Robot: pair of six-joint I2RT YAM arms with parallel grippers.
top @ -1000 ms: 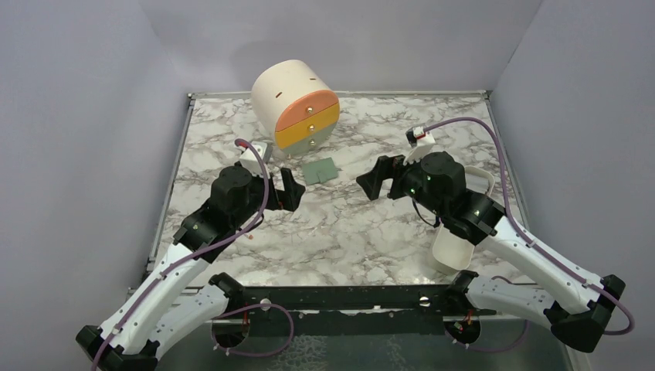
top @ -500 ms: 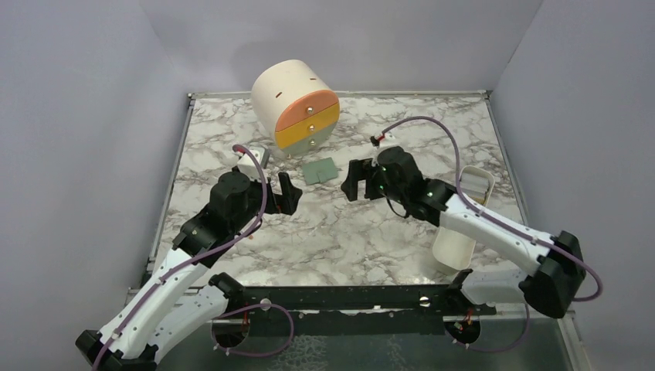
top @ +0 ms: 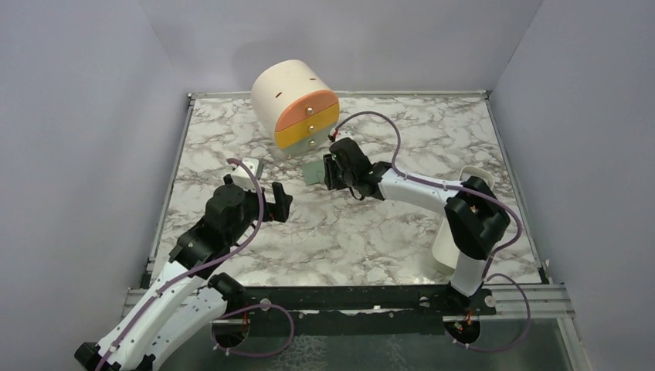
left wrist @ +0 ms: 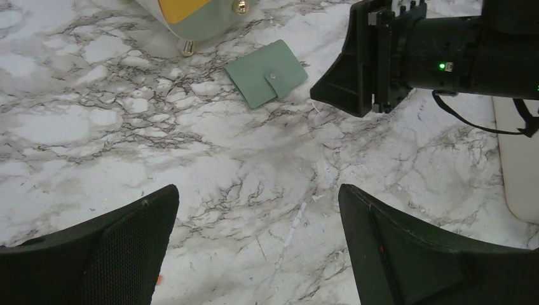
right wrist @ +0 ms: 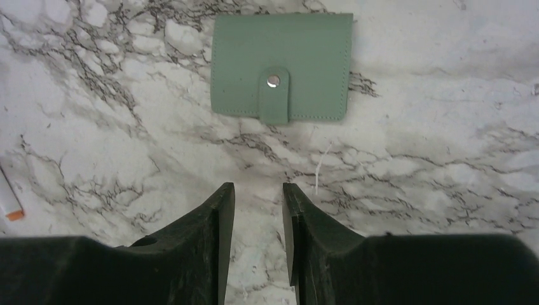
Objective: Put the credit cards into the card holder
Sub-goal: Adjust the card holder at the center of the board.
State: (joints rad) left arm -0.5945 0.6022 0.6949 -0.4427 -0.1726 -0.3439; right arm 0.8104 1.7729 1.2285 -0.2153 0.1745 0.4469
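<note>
The card holder (right wrist: 281, 70) is a sage-green wallet, closed with its snap tab up, lying flat on the marble just in front of the cream drawer cylinder. It also shows in the left wrist view (left wrist: 266, 73) and from above (top: 315, 171). My right gripper (right wrist: 259, 187) hovers just short of the wallet's near edge, its jaws narrowed to a small gap with only bare marble between them. My left gripper (left wrist: 257, 203) stands wide open and empty over the marble, left of and nearer than the wallet. No credit cards show in any view.
The cream cylinder (top: 297, 104) with orange, yellow and grey drawers stands behind the wallet. A long white tray (top: 454, 239) lies at the right, partly under the right arm. A white pen-like thing with an orange tip (right wrist: 9, 200) lies left of the right gripper.
The right arm has stretched left across the table to the wallet, and its jaws have narrowed from wide open. The left gripper has drawn back slightly and stays open.
</note>
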